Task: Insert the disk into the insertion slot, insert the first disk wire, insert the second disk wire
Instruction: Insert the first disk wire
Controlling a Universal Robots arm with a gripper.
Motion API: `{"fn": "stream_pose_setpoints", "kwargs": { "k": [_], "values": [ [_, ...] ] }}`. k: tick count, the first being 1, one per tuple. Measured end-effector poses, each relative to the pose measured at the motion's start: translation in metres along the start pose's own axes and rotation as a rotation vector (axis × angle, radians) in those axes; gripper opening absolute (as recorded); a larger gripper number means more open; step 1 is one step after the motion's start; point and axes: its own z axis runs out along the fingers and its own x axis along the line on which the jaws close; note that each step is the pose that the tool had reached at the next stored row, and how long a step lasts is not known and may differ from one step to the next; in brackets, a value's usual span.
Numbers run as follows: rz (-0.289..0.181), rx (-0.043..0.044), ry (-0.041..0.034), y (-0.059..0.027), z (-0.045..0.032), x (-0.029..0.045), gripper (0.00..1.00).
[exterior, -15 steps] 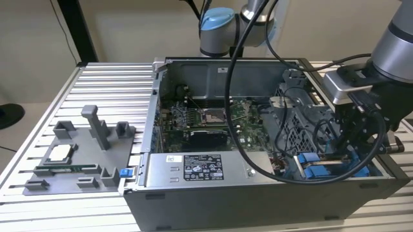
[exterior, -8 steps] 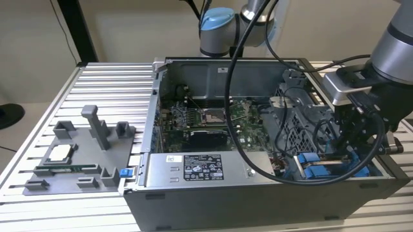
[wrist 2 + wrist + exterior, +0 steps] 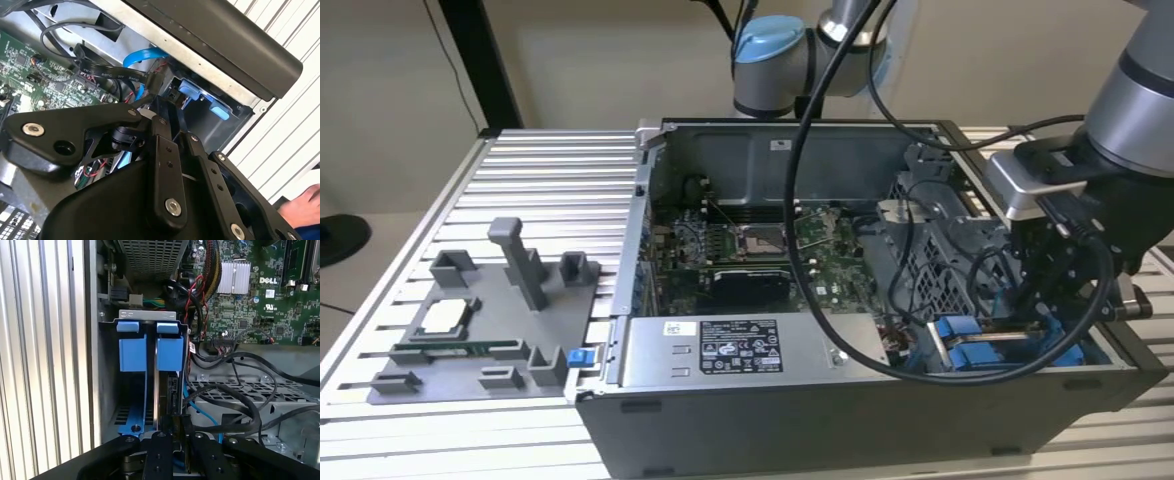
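Note:
In the first wrist view the disk [image 3: 172, 390] stands on edge in the insertion slot [image 3: 148, 315], its blue carrier [image 3: 170, 352] level with an empty blue carrier [image 3: 132, 347] beside it. My gripper [image 3: 179, 422] is at the disk's near end, fingers drawn close on a narrow dark piece. In the second wrist view a flat black disk wire [image 3: 112, 74] runs to a connector right at my gripper [image 3: 159, 102], and a blue wire [image 3: 140, 57] arcs beyond it. In the exterior view my gripper [image 3: 1047, 310] reaches down into the case's drive bay beside the blue carriers [image 3: 961, 332].
The open computer case [image 3: 854, 400] lies on a slatted table, with the motherboard [image 3: 747, 245] and a labelled power-supply box [image 3: 720, 352] inside. A grey fixture tray [image 3: 480, 330] sits at the exterior view's left. Loose black cables [image 3: 240, 395] crowd the bay. A person's hand [image 3: 302, 205] is nearby.

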Motion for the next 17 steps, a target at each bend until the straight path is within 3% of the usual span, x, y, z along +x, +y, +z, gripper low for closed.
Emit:
{"fn": "stream_pose_setpoints", "kwargs": {
  "k": [12,14,17],
  "values": [
    [0.0,-0.0004,-0.0024,0.0009,0.0073,0.0004,0.0],
    [0.001,-0.0001,-0.0031,0.0007,0.0055,0.0004,0.0],
    [0.0,0.0,-0.002,-0.0003,-0.0032,-0.0001,0.0]
  ]
}}
